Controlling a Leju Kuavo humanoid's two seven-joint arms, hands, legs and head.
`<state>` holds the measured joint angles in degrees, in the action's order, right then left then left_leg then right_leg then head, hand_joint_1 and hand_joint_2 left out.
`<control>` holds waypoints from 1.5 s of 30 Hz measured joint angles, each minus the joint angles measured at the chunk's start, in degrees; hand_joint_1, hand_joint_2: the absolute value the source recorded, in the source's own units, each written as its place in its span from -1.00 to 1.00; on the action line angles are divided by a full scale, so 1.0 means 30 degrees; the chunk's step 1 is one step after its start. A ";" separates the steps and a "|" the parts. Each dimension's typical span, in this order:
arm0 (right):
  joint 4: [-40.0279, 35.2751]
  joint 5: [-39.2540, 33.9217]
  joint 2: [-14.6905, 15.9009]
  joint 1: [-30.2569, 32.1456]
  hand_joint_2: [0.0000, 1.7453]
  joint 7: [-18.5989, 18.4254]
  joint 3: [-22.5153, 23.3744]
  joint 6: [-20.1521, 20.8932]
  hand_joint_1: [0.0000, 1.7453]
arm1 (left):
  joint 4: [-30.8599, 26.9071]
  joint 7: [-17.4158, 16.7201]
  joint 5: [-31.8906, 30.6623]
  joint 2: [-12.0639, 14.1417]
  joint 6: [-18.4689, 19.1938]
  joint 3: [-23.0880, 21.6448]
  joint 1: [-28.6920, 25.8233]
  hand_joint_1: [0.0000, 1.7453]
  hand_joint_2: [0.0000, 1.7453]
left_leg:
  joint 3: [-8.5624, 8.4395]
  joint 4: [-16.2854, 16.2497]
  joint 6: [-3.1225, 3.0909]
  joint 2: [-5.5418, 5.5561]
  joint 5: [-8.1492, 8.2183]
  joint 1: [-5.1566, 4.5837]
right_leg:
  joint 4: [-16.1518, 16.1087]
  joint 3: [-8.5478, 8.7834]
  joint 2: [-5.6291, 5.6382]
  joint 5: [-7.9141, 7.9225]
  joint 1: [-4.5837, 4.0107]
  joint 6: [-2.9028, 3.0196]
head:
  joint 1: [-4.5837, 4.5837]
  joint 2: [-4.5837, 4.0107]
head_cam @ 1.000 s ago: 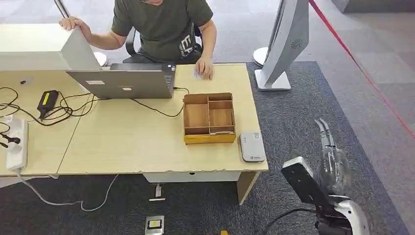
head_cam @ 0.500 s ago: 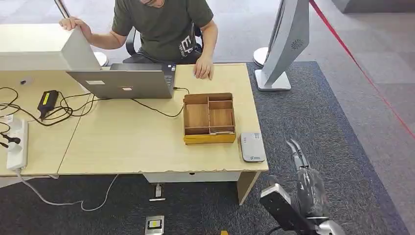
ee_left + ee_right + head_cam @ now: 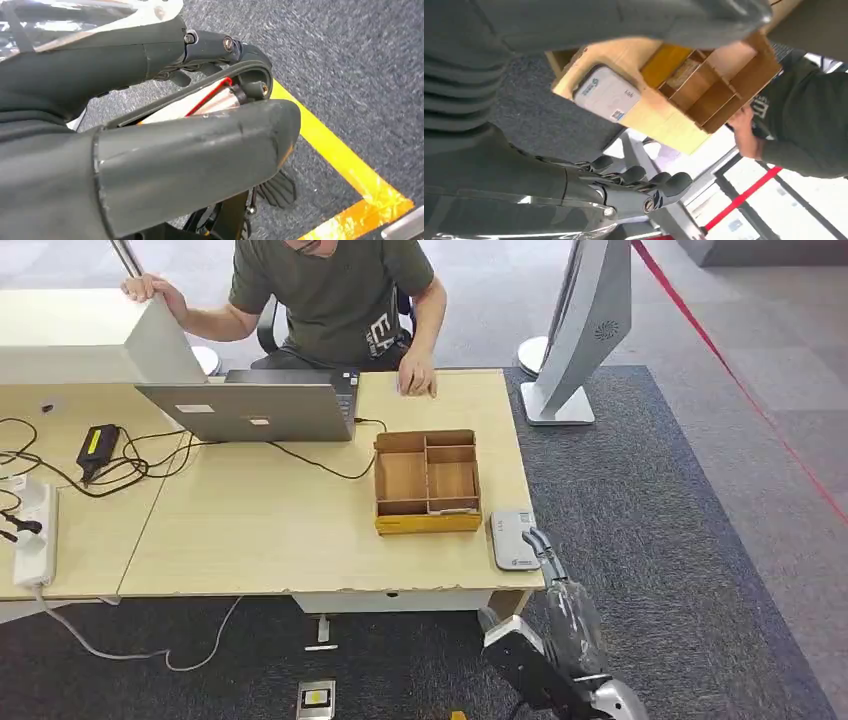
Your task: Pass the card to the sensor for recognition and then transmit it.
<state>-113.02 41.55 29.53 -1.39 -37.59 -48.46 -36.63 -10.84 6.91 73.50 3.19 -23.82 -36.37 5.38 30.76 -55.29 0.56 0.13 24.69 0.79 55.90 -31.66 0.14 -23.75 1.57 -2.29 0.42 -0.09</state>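
**A:** Starting at the left, what is the left hand (image 3: 165,125) doing?

**B:** It hangs over grey carpet (image 3: 360,60) with a yellow tape line (image 3: 345,165). Its fingers are curled in close to the thick thumb. A pale flat piece (image 3: 200,102) with a red edge sits between them. I cannot tell whether that is the card, or whether the hand really grips it.

**A:** And on the desk (image 3: 260,530)?

**B:** At the far left there is a white power strip (image 3: 33,535), then a black adapter (image 3: 97,445) among loose cables. Next is an open laptop (image 3: 255,408). Behind it sits a person (image 3: 330,290) in a dark green shirt, with one hand (image 3: 416,375) resting on the far edge of the desk.

**A:** Where is the sensor?

**B:** Right of the laptop stands a wooden tray (image 3: 427,523) with dividers. The grey sensor (image 3: 512,540) lies flat just beside the tray, on the desk's near right corner.

**A:** And the right hand (image 3: 558,590)?

**B:** It reaches up from below the desk corner, and its fingertips (image 3: 537,542) are at the sensor's right edge. I cannot tell whether they touch it. In the right wrist view the thumb and fingers stand well apart with nothing between them.

**A:** Anything further right?

**B:** A white stand (image 3: 585,330) on the carpet, and a red line (image 3: 730,375) slanting past it.
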 joint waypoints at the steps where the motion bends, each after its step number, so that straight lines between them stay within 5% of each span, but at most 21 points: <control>1: 0.0000 0.0000 0.0000 0.0000 1.00 0.0000 0.0000 0.0000 -1.00 | 0.0000 0.0000 0.0000 0.0000 0.0000 0.0000 0.0000 -1.00 -1.00 | 0.0000 0.0000 0.0000 0.0000 0.0000 0.0000 | 0.0000 0.0000 0.0000 0.0000 0.0000 0.0000 | 0.0000 0.0000; 4: 0.0175 0.0300 -0.0146 -0.0189 1.00 0.0000 -0.0116 0.0190 -1.00 | 0.0000 -0.0029 -0.0015 0.0000 0.0044 0.0000 0.0002 -1.00 -1.00 | -0.0003 0.0000 0.0001 0.0000 -0.0001 0.0000 | 0.0000 -0.0001 0.0000 0.0000 0.0000 0.0000 | 0.0000 0.0000; 5: 0.0481 0.1482 -0.0510 -0.0489 1.00 -0.0213 -0.0291 0.0825 -1.00 | 0.0000 -0.0029 -0.0044 0.0000 0.0116 0.0000 0.0007 -1.00 -1.00 | -0.0004 0.0000 0.0002 0.0000 -0.0002 0.0000 | 0.0002 0.0002 0.0000 0.0000 0.0000 0.0001 | -0.0007 0.0007; 7: 0.2125 0.8207 -0.2060 -0.1320 1.00 -0.0743 -0.0408 0.4711 -1.00 | 0.0000 -0.0051 -0.0015 0.0000 0.0160 0.0000 0.0005 -1.00 -1.00 | 0.0006 0.0001 0.0006 0.0001 -0.0005 0.0013 | 0.0003 0.0002 0.0000 -0.0001 -0.0009 0.0001 | 0.0000 0.0007; 10: 0.2797 0.9617 -0.2681 -0.1688 1.00 -0.0765 -0.0407 0.5668 -1.00 | 0.0000 -0.0080 0.0102 -0.0007 0.0153 0.0000 0.0006 -1.00 -1.00 | 0.0009 0.0001 0.0006 0.0001 -0.0005 0.0015 | 0.0003 0.0002 0.0000 0.0000 -0.0010 0.0001 | 0.0000 0.0007; 21: 0.5208 1.0607 -0.5114 -0.2575 1.00 -0.0386 0.0234 0.6389 -1.00 | 0.0000 -0.0189 0.0517 -0.0073 0.0043 0.0015 -0.0002 -1.00 -1.00 | 0.0006 0.0000 0.0009 0.0003 -0.0009 0.0018 | 0.0005 0.0001 -0.0002 0.0001 -0.0014 0.0003 | 0.0000 0.0001; 32: 0.6586 1.1758 -0.6615 -0.3385 1.00 -0.0263 0.1153 0.8509 -1.00 | 0.0000 -0.0247 0.0583 -0.0117 0.0044 0.0015 -0.0008 -1.00 -1.00 | 0.0010 0.0001 0.0010 0.0002 -0.0008 0.0019 | 0.0005 -0.0007 -0.0002 0.0001 -0.0015 0.0004 | 0.0000 0.0000; 45: 0.9937 1.2240 -0.7904 -0.5027 1.00 -0.0285 0.2303 0.8939 -1.00 | 0.0000 -0.0130 0.1108 -0.0146 0.0124 0.0110 -0.0011 -1.00 -1.00 | 0.0011 -0.0001 0.0016 0.0003 -0.0017 0.0020 | 0.0013 -0.0009 -0.0002 0.0008 -0.0017 0.0011 | 0.0000 0.0000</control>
<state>-83.21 78.27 5.81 -16.47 -38.45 -41.55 -9.81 -10.84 6.52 76.83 2.75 -23.45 -36.04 5.35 30.79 -55.29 0.60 0.14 24.64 0.85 55.94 -31.68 0.14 -23.73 1.52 -2.26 0.42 -0.09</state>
